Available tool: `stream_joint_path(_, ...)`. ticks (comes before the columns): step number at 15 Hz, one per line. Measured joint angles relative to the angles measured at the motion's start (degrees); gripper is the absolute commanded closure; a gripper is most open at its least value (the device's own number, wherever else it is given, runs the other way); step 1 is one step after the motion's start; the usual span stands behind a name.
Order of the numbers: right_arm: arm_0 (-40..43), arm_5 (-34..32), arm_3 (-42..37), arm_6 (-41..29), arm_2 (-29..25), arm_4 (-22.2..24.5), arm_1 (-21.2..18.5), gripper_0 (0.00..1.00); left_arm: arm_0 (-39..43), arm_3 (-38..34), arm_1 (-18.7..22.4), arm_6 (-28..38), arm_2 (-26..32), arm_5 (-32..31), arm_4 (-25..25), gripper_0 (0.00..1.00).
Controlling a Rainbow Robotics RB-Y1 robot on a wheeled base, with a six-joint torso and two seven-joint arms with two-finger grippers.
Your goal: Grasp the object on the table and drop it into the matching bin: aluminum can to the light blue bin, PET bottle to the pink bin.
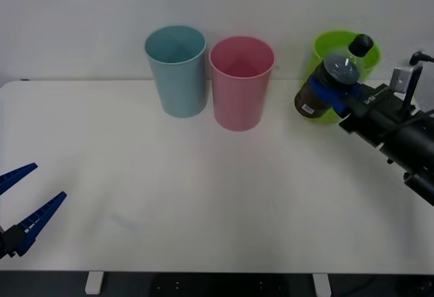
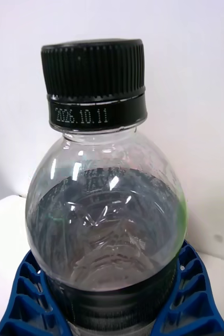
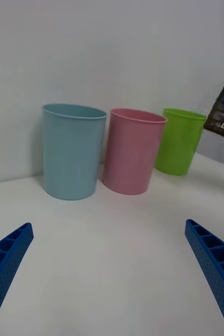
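Table [image 1: 203,202]: wide white top with rounded corners; all three bins stand along its far edge.
Right arm [image 1: 400,131]: dark, reaching in from the right side toward the green bin.
Left arm: raised over the table's near left corner, well apart from the pink bin.
Blue bin [image 1: 178,70]: upright, just left of the pink bin, close but not touching.
Pink bin [image 1: 241,82]: upright, mouth open, between the blue bin and the green bin.
Green bin [image 1: 324,45]: upright, right of the pink bin, with a gap between them; partly hidden by the bottle in the front view.
Right gripper [image 1: 333,95]: raised off the table in front of the green bin, right of the pink bin; its blue ribbed fingers [image 2: 195,294] are closed around the bottle's dark body.
Left gripper [image 1: 27,199]: fingers spread wide, holding nothing; it faces the pink bin from afar.
Bottle [image 1: 327,83]: held in the air, tilted, in front of the green bin and well right of the pink bin; brown body, clear shoulder.
Cap [image 2: 93,68]: black, ribbed, screwed on; printed date on the ring below it.
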Motion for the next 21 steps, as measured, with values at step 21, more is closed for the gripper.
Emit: stream_joint_path(21,-34.4,0.9,31.4,-2.4,10.4,5.3,-0.8,1.00,0.0,0.0,0.0,0.0,0.0,0.0,0.0,0.00)
